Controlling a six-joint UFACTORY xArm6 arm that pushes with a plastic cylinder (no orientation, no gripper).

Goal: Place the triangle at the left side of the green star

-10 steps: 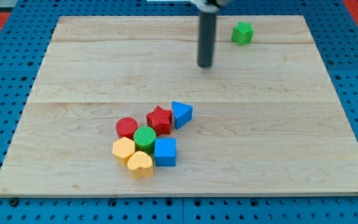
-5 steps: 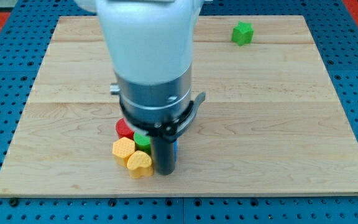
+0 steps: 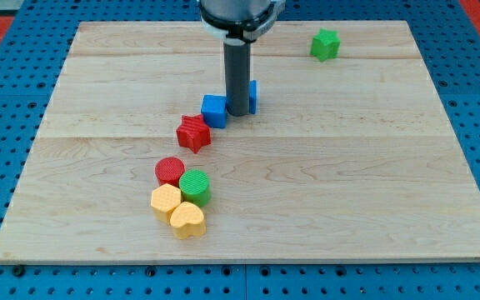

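Note:
The green star (image 3: 326, 43) lies near the board's top right. The blue triangle (image 3: 252, 96) is mostly hidden behind my rod, just right of it, well left of and below the star. My tip (image 3: 237, 112) rests on the board between the triangle and a blue cube (image 3: 214, 110), touching or nearly touching both. A red star (image 3: 193, 133) lies just lower left of the cube.
A red cylinder (image 3: 170, 172), a green cylinder (image 3: 195, 186), a yellow hexagon-like block (image 3: 165, 200) and a yellow heart (image 3: 187, 219) cluster at the lower middle-left of the wooden board (image 3: 390, 183). Blue pegboard surrounds the board.
The arm swept down to the cluster, then back up. The blue triangle, blue cube and red star have been pushed up and away from the cluster toward the board's upper middle.

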